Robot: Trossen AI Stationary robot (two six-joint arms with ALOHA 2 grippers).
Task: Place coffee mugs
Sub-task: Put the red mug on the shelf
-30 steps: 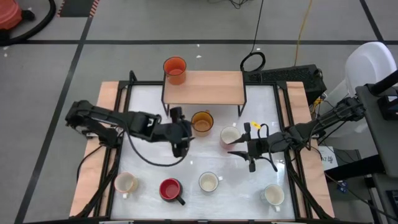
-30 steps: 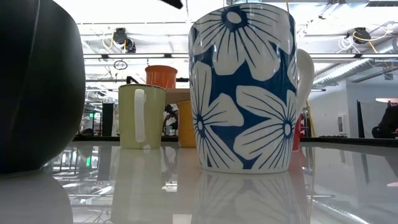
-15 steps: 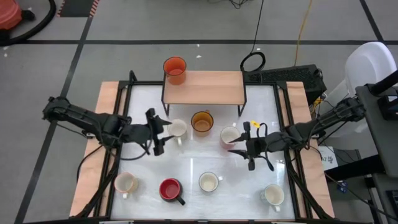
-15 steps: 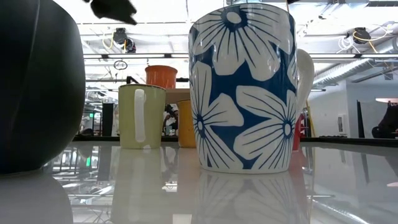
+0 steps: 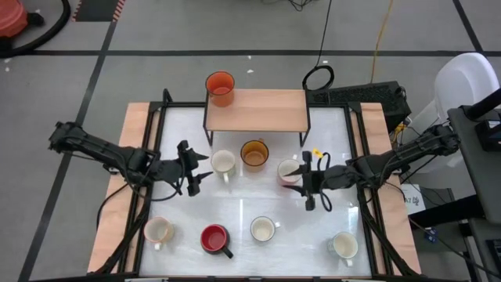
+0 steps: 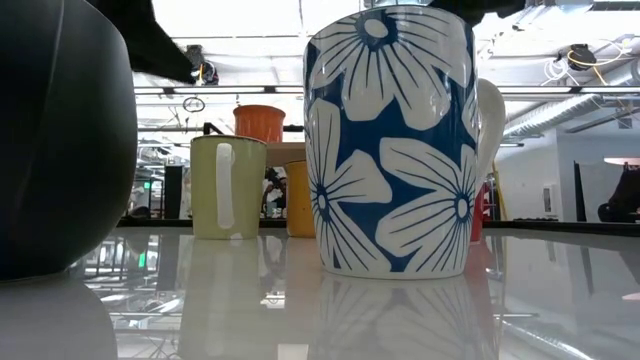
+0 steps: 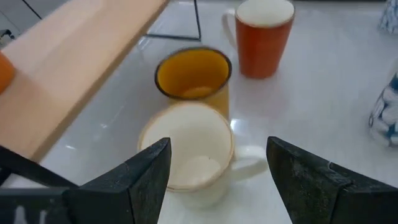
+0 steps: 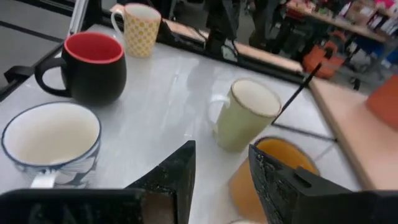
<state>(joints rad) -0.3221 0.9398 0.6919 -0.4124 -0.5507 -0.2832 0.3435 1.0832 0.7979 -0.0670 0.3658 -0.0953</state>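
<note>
Now the left gripper sits over the left part of the white table, its fingers spread apart with nothing in them. Just to its right stands a cream mug, not touched. Next comes the yellow mug, close by a small wooden shelf. One orange mug stands on the far left corner of that shelf. Further right, the right gripper is beside another mug, its fingers a little apart and holding nothing. Along the near edge stand four more mugs: a dotted mug, a dark mug with red inside, a blue flower mug and a pale mug.
</note>
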